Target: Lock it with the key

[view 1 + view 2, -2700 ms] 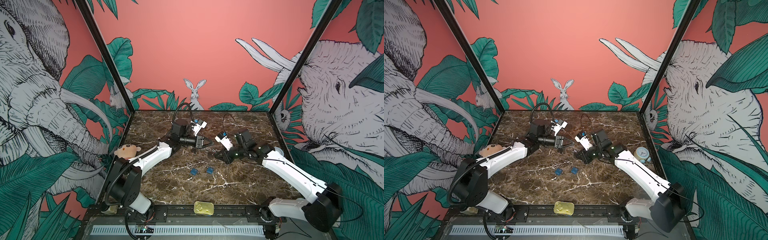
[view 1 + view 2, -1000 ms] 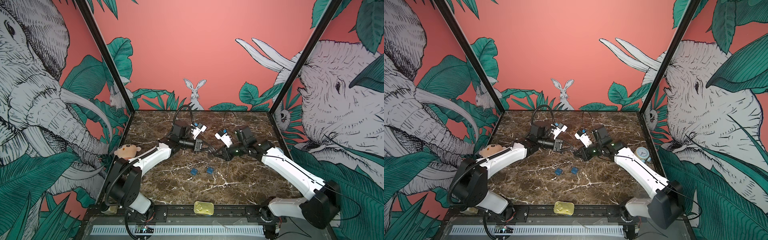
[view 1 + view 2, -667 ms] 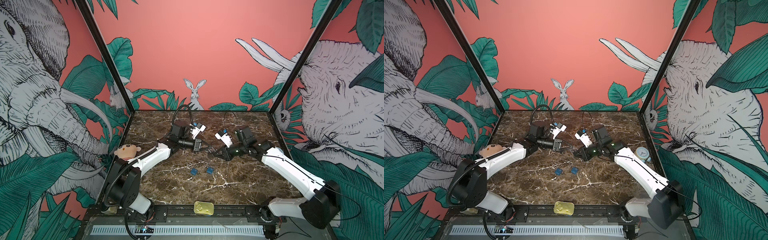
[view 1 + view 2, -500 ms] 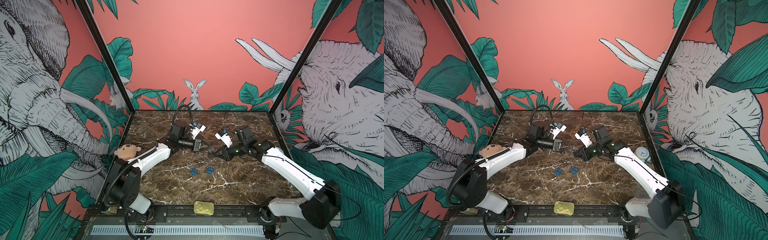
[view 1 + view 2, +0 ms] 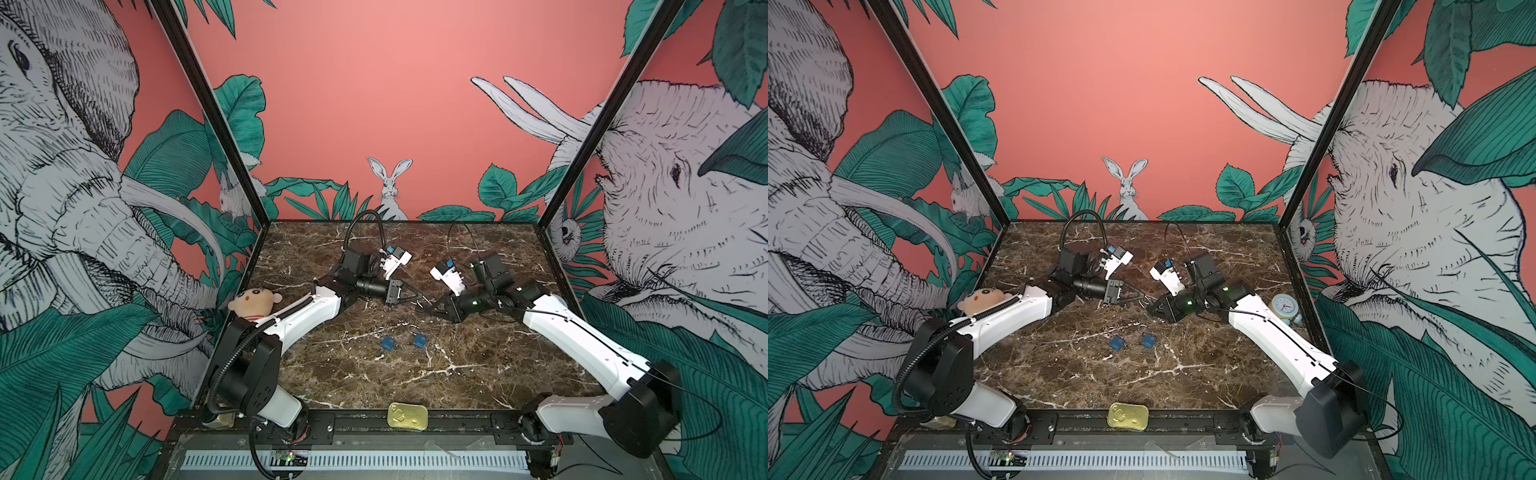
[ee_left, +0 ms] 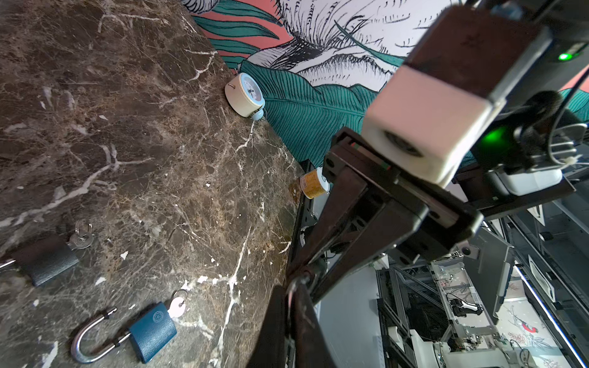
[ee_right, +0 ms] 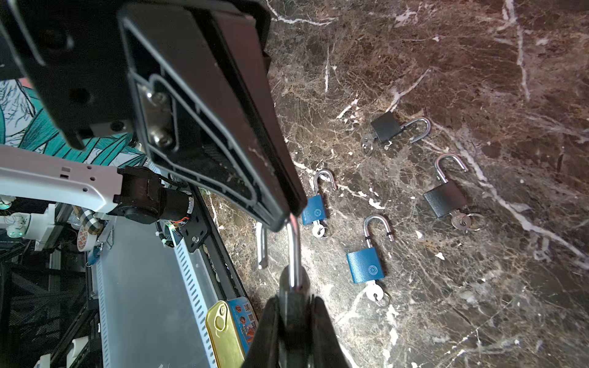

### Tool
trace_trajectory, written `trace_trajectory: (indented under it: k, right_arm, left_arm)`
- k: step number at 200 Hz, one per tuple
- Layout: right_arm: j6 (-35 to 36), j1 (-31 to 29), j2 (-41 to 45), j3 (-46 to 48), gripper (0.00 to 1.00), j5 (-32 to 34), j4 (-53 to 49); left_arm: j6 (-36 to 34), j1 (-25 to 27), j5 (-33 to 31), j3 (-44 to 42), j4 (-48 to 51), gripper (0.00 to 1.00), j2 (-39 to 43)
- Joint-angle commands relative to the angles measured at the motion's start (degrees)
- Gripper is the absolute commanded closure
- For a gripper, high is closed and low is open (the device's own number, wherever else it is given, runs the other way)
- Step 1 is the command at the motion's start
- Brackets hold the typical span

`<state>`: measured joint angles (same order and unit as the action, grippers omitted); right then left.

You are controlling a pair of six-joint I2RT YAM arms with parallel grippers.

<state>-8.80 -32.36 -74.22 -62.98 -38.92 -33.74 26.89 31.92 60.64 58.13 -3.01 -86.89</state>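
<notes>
Nearest me, a flat tin [image 5: 407,415] lay on the front rail. Beyond it, two blue padlocks [image 5: 388,343] sat on the bench [image 5: 478,374] with their loops open and keys in them. Two black padlocks [image 7: 444,199] lay farther back. Above the bench's middle the claws met. My right claw [image 7: 291,298] was pinching the padlock [image 7: 294,248] I was working on. Its body was hidden between the fingers, so I couldn't see its key. Its loop stood open, one leg free. My left claw [image 6: 288,293] was pressed together at the loop's bend, apparently nipping it. I judged this the closing step: next, line the free leg over its hole, push it home, then turn the key.
</notes>
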Motion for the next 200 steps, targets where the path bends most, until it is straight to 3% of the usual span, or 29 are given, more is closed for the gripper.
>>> trace_trajectory:
  k: [1, 119, 200]
  right_arm:
    - [-1.19, -0.05, 2.01, -3.28, 1.00, -6.91, 3.60]
    - [-11.20, 0.02, 5.22, -0.52, 1.00, -19.52, 13.86]
    - [-14.74, 0.02, 5.98, 0.50, 1.00, -22.62, 18.30]
  left_arm:
    - [-1.65, -0.41, -1.64, -1.32, 2.15, 1.00, 1.63]
    - [1.15, -0.24, -2.89, -4.51, -4.37, 1.00, 1.02]
    - [0.74, -0.20, -3.73, -5.25, -5.43, 1.00, 0.16]
